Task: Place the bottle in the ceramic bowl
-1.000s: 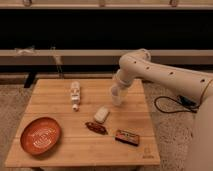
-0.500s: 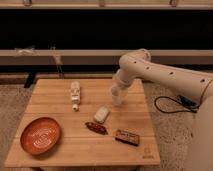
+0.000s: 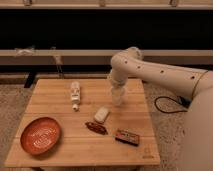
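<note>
Bottle (image 3: 75, 94) lies well left of the gripper (image 3: 117, 97), which hangs over the table (image 3: 136, 107), jaws spread, gripping nothing. Bowl (image 3: 41, 135) at front left shows only its own markings inside.

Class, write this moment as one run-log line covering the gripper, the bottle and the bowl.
gripper: open, empty, over table, apart from bottle | bottle: lying on table, untouched | bowl: empty, near table corner | stage: bottle not yet grasped

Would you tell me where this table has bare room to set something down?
Bare: the table left of the bottle, and the strip between ceramic bowl and brown item. Crowded: the middle, with white block, dark packet, and the gripper hovering behind them.
</note>
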Available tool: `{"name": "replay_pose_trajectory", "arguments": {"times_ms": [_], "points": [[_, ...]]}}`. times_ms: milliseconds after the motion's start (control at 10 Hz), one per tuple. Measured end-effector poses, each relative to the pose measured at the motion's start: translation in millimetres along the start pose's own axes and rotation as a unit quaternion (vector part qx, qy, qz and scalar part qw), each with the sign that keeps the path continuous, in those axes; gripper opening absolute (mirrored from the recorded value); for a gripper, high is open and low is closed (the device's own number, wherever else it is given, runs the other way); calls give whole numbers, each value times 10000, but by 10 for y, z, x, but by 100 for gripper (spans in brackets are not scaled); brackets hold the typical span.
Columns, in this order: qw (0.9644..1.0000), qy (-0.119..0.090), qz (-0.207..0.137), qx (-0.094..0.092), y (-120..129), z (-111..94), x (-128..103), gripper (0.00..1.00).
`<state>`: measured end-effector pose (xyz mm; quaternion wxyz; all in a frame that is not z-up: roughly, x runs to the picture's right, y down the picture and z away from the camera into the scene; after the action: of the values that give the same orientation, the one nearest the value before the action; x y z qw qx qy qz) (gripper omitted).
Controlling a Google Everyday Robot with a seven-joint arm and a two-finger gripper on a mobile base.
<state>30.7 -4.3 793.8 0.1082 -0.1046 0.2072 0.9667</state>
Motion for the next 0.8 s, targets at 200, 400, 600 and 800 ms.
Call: {"name": "replay_pose_trajectory", "arguments": {"times_ms": [200, 400, 600, 800], "points": [[9991, -395, 35, 119, 103, 41, 147, 80], [9957, -880, 53, 283, 306, 116, 525, 80], [9919, -1193, 104, 417, 388, 145, 753, 80], [9908, -1245, -63, 518, 354, 166, 954, 80]]}}
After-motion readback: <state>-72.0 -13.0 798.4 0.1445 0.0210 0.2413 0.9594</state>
